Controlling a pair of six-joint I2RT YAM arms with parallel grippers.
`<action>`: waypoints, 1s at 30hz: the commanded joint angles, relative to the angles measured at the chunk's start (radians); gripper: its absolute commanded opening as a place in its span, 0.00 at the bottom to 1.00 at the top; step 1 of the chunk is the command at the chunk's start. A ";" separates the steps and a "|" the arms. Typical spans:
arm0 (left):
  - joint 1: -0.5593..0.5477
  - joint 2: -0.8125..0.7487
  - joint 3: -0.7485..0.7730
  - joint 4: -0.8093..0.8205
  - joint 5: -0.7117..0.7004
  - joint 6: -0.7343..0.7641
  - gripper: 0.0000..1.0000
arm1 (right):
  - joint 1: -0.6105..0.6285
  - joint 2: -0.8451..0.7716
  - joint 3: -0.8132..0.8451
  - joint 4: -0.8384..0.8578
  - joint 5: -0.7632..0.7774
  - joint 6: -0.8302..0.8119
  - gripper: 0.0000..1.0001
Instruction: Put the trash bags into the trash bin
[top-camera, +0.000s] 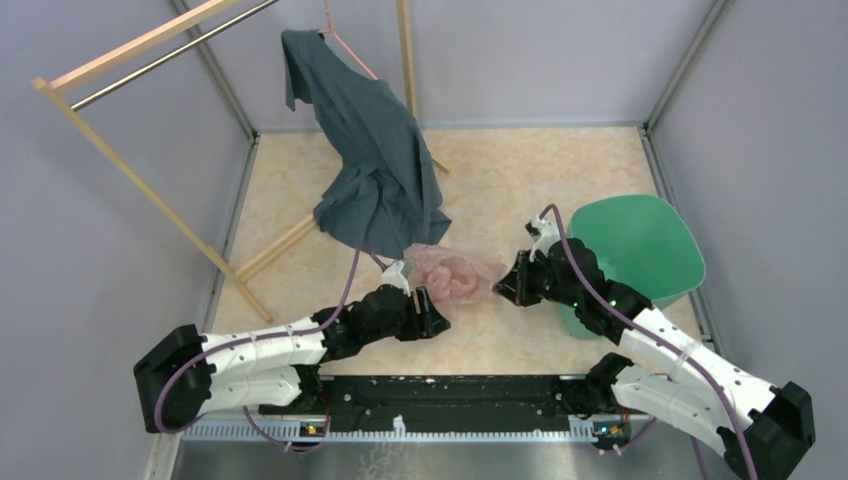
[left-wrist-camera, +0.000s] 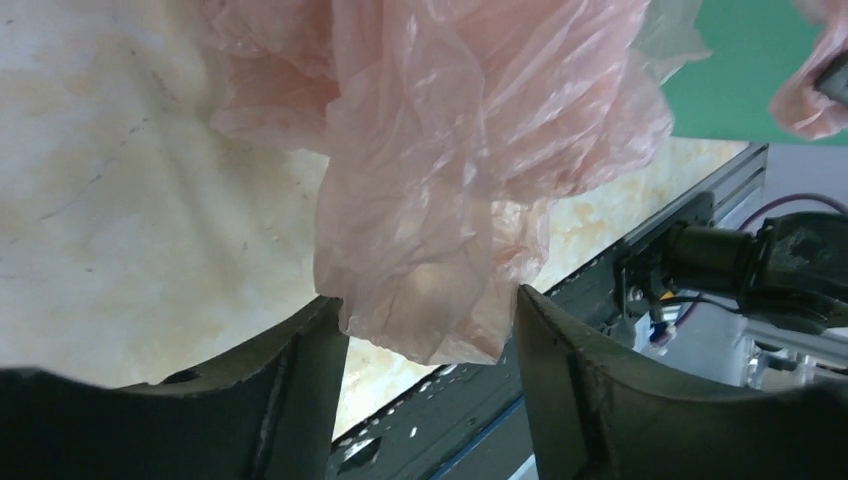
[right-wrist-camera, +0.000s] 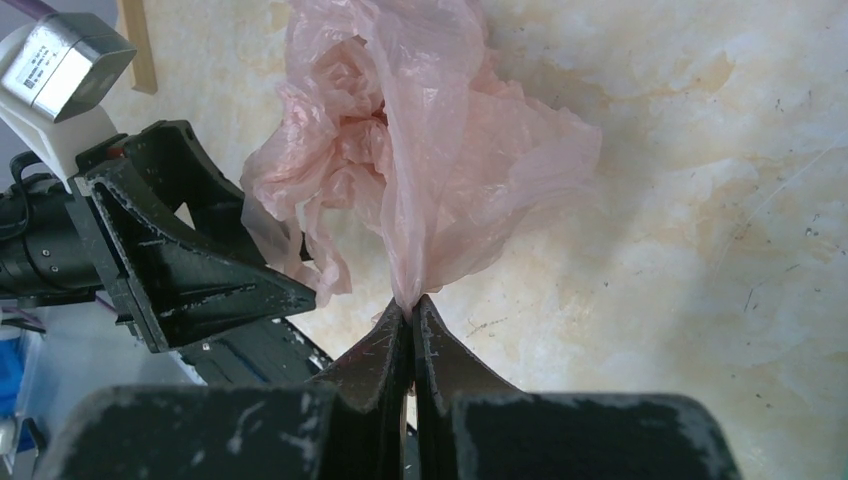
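Note:
The pale pink trash bag (top-camera: 455, 275) hangs crumpled above the beige floor between my two grippers. My right gripper (top-camera: 503, 287) is shut on a pinched fold of the bag (right-wrist-camera: 430, 150), with the film squeezed between its tips (right-wrist-camera: 410, 305). My left gripper (top-camera: 435, 308) is open. The bag's lower edge (left-wrist-camera: 450, 200) hangs in the gap between its fingers (left-wrist-camera: 430, 305), which do not press on it. One left finger (right-wrist-camera: 220, 270) shows beside the bag in the right wrist view. The teal-green trash bin (top-camera: 640, 245) stands behind my right arm and shows in the left wrist view (left-wrist-camera: 740, 70).
A dark blue-grey shirt (top-camera: 370, 170) hangs from a wooden rack (top-camera: 130, 170) at the back left, its hem close behind the bag. Grey walls close in the floor on three sides. A black rail (top-camera: 450, 390) runs along the near edge.

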 joint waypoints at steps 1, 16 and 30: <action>0.001 0.021 -0.001 0.117 -0.015 -0.002 0.56 | -0.003 0.000 0.008 0.035 -0.004 0.004 0.00; 0.008 -0.016 0.334 -0.637 -0.235 0.152 0.00 | -0.001 -0.066 0.041 -0.080 0.048 0.068 0.00; -0.028 0.178 1.529 -0.423 -0.020 0.782 0.00 | -0.022 0.144 1.137 -0.105 -0.148 -0.147 0.00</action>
